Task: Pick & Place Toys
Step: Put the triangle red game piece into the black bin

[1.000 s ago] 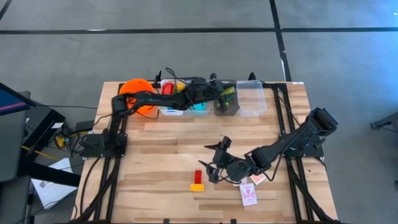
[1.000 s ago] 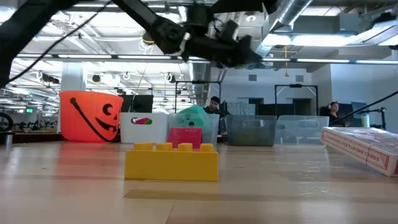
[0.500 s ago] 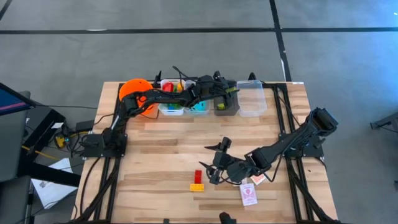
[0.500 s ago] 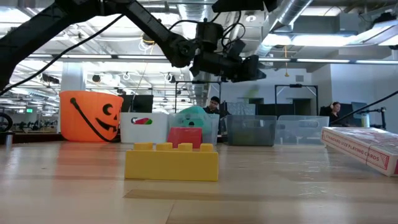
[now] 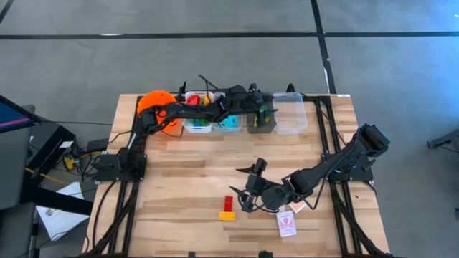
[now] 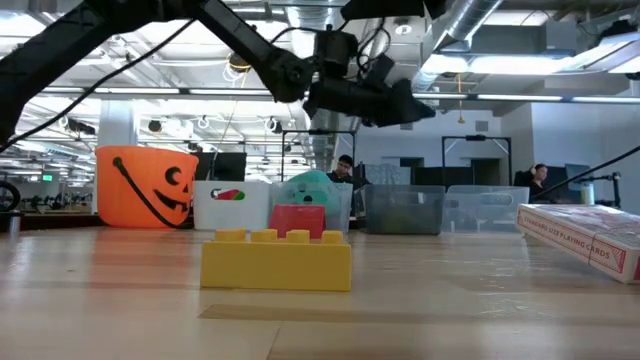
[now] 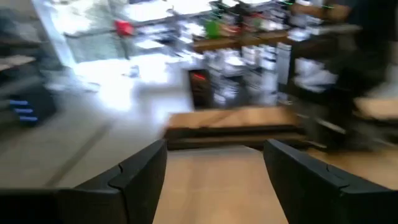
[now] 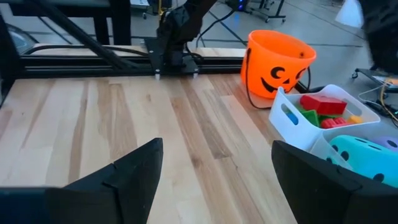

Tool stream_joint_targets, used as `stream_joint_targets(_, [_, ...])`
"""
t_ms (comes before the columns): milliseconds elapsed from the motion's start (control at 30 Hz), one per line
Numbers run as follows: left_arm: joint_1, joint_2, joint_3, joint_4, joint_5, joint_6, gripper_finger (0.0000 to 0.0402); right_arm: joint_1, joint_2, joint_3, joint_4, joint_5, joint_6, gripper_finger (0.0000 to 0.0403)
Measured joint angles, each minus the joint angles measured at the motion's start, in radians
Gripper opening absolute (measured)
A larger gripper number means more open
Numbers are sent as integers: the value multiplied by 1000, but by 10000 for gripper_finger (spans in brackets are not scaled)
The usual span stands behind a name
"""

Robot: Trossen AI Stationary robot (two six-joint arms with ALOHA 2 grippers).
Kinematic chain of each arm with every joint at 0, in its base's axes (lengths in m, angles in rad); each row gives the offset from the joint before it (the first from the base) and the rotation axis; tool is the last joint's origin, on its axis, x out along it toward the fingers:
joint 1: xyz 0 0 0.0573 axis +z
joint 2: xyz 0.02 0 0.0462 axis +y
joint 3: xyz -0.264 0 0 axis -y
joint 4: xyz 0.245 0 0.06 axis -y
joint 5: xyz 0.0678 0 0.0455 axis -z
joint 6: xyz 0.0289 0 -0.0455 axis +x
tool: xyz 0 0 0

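Observation:
A red brick [image 5: 228, 203] and a yellow brick [image 5: 227, 215] lie flat on the table near its front; the low view shows the yellow brick [image 6: 275, 262] with the red brick [image 6: 297, 220] behind it. Red-and-white playing cards [image 5: 287, 224] lie to their right. My right gripper [image 5: 245, 186] is open and empty just right of the red brick; it also shows in the right wrist view [image 8: 214, 152]. My left gripper [image 5: 263, 107] is open and empty above the row of bins at the far edge, over a dark-looking bin [image 5: 261, 122]; it also shows in the low view [image 6: 415, 110] and the left wrist view [image 7: 214, 155].
Along the far edge stand an orange bucket [image 5: 158, 109], a white bin [image 8: 323, 118] with red and green bricks, a bin holding something teal [image 5: 229, 123], and a clear bin [image 5: 290, 113]. A playing-card box [image 6: 590, 235] lies at the low view's right. Bare wood lies mid-table.
My left gripper has gone a little toward the table's right edge, staying above the row of bins at the far edge. My right arm and the bricks have kept still.

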Motion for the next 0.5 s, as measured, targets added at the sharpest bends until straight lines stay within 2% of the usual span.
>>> stream_joint_targets(133, [-9,-102,1,-241,180,5,260,18,0,0,-1,0,0,294])
stream_joint_targets(267, [-38,-242,-1,-615,341,5,258,29,0,0,-4,1,0,294])
stream_joint_targets(333, [-68,-323,-33,-751,434,5,258,29,0,0,-14,1,10,294])
stream_joint_targets(433, [-157,-452,-151,-832,559,4,258,28,0,0,-67,1,79,294])
stream_joint_targets(500, [-238,-545,-260,-832,571,0,258,28,0,0,-109,-1,136,294])
